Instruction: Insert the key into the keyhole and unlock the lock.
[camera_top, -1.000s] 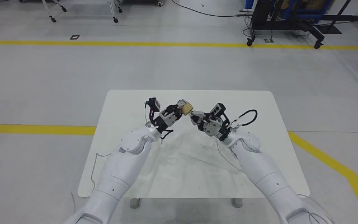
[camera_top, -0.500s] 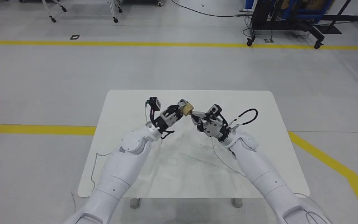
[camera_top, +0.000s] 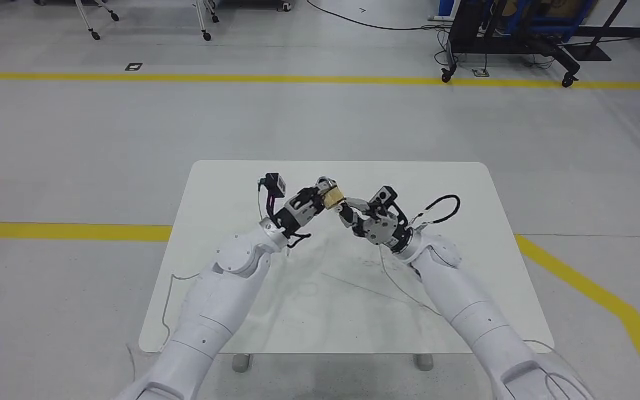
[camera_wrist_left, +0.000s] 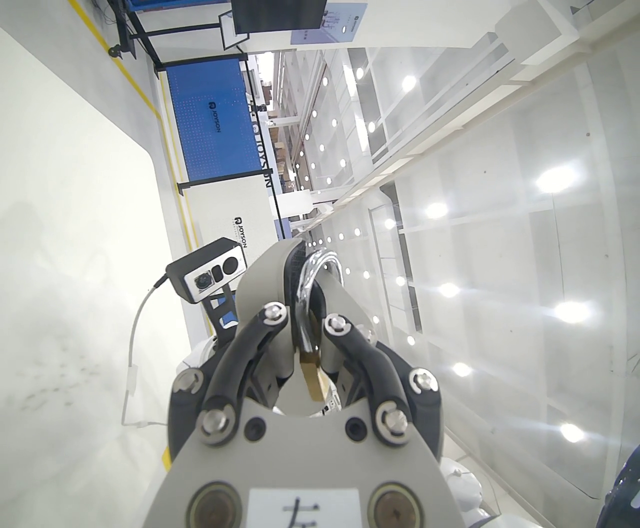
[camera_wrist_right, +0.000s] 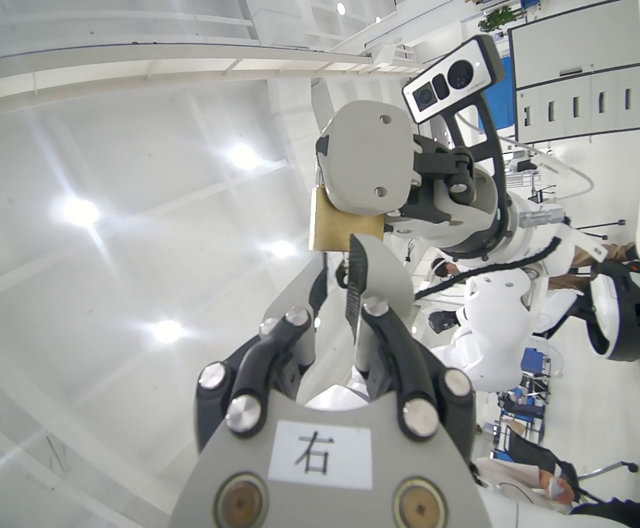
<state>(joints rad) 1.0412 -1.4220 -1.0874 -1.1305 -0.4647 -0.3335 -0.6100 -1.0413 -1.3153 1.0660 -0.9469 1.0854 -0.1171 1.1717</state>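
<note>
Right arm had slid in toward the lock over the last second: its wrist camera and forearm sat nearer the table's middle than before, and the gap between the two claws had narrowed. Left arm was about where it had been, lock hardly shifted

White table (camera_top: 470, 200), rounded corners. Both arms reached over its far half, claws meeting nose to nose above the middle

Left gripper (camera_wrist_left: 306, 262): fingers pressed in on the lock (camera_wrist_left: 320, 267), one on each side. In the left wrist view the silver shackle showed between the fingertips, with a brass edge farther back toward the palm. In the right wrist view the brass body stuck out past the grey back of one left finger, its flat end facing the right claw

Right gripper (camera_wrist_right: 337, 262): fingers drawn nearly together, only a narrow slit between the ribbed black pads (camera_wrist_right: 356, 280). Tips sat just off the lock's flat end, touching or all but; could not tell which

Key (camera_wrist_right: 326, 261): a thin dark sliver in that slit, loose between the right fingers, its far end meeting the lock's flat end. Whether it had gone into the lock, or how far, could not be told. Too small to make out from the top view
</note>
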